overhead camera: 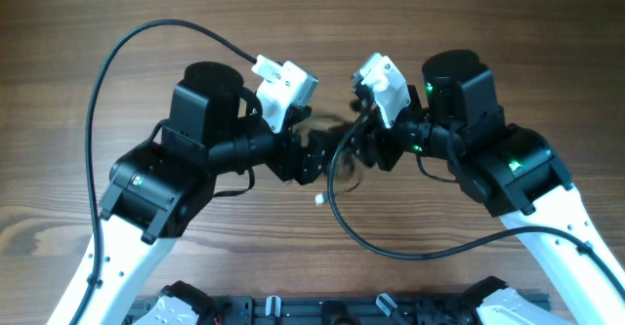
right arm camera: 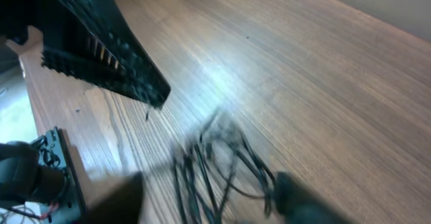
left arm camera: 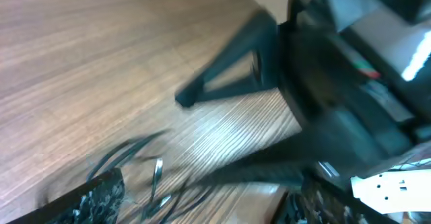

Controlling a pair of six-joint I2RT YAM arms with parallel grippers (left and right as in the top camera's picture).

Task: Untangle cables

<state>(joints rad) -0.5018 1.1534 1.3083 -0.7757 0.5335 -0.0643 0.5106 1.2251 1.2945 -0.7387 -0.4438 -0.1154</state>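
1. Both arms meet over the middle of the table [overhead camera: 78, 32], and the cables [right arm camera: 215, 167] are in the air between them as a small loose bundle of thin black loops.
2. My left tool [left arm camera: 199, 200] stands wide, one finger at each side of its view. It holds nothing. The strands and one silvery loop are in the air just by its left finger.
3. My right tool [right arm camera: 219, 140] is wide too, with one finger low on the left and the other low on the right, both blurred. The bundle is in the gap, free of both fingers.
4. I judge the step in hand to be a re-grip: neither tool grips a strand, and the loops look crossed over each other, not yet separated.
5. The next move calls for each tool to pick a different strand at opposite edges of the bundle, close on it, and draw outward.
6. Both wrist views are blurred, so I cannot tell which strand crosses which, and I would choose from the overhead view.
7. The thick arm cable [overhead camera: 391, 250] curves through the air close to the bundle, and I must keep it out of the grip.
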